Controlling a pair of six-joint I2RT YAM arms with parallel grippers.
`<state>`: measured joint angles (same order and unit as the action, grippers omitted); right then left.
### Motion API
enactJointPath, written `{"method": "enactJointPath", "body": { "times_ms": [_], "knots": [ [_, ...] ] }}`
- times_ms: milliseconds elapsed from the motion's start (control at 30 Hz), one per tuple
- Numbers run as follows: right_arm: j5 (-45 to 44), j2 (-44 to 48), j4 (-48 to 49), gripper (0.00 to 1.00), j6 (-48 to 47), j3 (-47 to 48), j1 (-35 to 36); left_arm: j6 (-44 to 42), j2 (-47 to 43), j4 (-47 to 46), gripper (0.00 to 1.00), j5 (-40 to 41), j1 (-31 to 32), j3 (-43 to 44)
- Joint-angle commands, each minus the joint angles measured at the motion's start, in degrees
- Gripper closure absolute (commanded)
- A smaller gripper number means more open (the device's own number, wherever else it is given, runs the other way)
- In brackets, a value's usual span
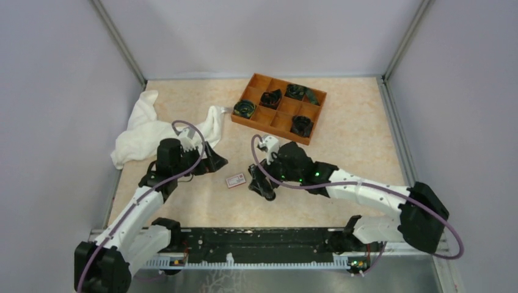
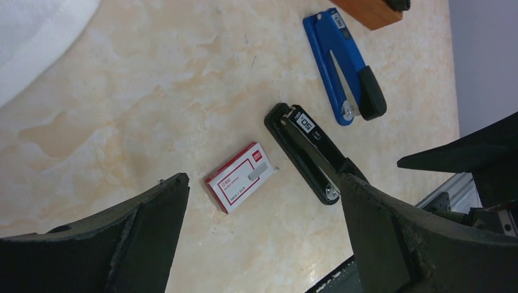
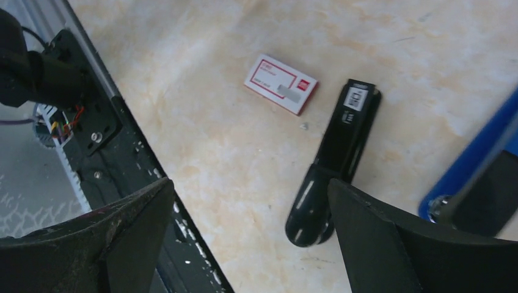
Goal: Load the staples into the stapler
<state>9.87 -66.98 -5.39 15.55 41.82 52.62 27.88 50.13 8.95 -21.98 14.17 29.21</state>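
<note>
Surface: You are working on a beige, marbled table [image 1: 342, 140]; a black rail [image 1: 256, 244] runs along its near edge at the bottom of the top view.
Room: Plain pale walls [image 1: 256, 36] close off the back and both sides, with metal corner posts [image 1: 119, 43] rising at the upper left and upper right.
Left gripper [image 1: 215, 162] [image 2: 262, 177]: Fingers are spread wide and hold nothing. It sits left of centre in the top view, above the table.
Right gripper [image 1: 261, 183] [image 3: 250, 183]: Fingers are spread wide and hold nothing. It sits just right of centre in the top view.
Staples [image 1: 235, 180] [image 2: 239, 177] [image 3: 281, 83]: The white carton with the red label lies flat at mid-frame in the top view, between the two grippers. A grey strip [image 2: 261, 169] rests on its top face, at the end nearer the stapler.
Stapler [image 2: 308, 149] [image 3: 339, 155]: The black stapler lies flat on the table just right of the carton in both wrist views, close to it but not touching. In the top view the right gripper covers it.
Blue stapler [image 2: 342, 67] [image 3: 470, 165]: Look at the upper right of the left wrist view; it lies apart from the black one.
Tray [image 1: 269, 130]: An orange divided tray stands at upper centre, with dark items [image 1: 270, 97] in several compartments.
Cloth [image 1: 143, 131]: A crumpled white cloth lies at left.
</note>
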Motion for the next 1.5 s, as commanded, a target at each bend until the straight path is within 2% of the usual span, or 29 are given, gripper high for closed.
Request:
{"method": "enactJointPath", "body": {
  "times_ms": [0,200,433,700,833,1067,1267,1467],
  "knots": [
    [1.9,-5.8,5.0,0.02,-0.1,4.1,4.3,2.6,2.0,-2.2,0.02,2.6,2.0,-1.2],
    [4.1,-14.0,6.3,0.03,-0.3,5.2,5.7,3.5,5.7,-3.3,0.04,6.1,5.0,-1.8],
    [1.2,-20.6,5.7,0.03,-1.9,6.2,5.6,4.8,10.2,-5.9,0.16,7.6,7.4,-2.7],
    [-10.3,-23.7,6.6,0.03,-2.2,6.1,5.5,5.1,13.0,-7.6,0.23,8.5,8.0,-4.2],
    [-10.3,-26.2,6.9,0.03,-3.5,7.6,5.3,5.7,14.2,-8.0,0.27,8.4,8.5,-5.1],
    [-7.4,-30.7,8.6,0.04,-4.0,8.5,4.9,6.8,11.3,-7.0,0.26,11.7,8.5,-6.9],
    [-8.3,-30.1,13.1,0.04,0.4,5.5,-1.0,7.0,12.5,-8.0,0.27,9.8,8.6,-7.1],
    [-14.0,-28.3,14.7,0.03,1.2,3.3,-6.3,7.1,15.7,-10.0,0.28,8.4,9.9,-6.9]
  ]
}}
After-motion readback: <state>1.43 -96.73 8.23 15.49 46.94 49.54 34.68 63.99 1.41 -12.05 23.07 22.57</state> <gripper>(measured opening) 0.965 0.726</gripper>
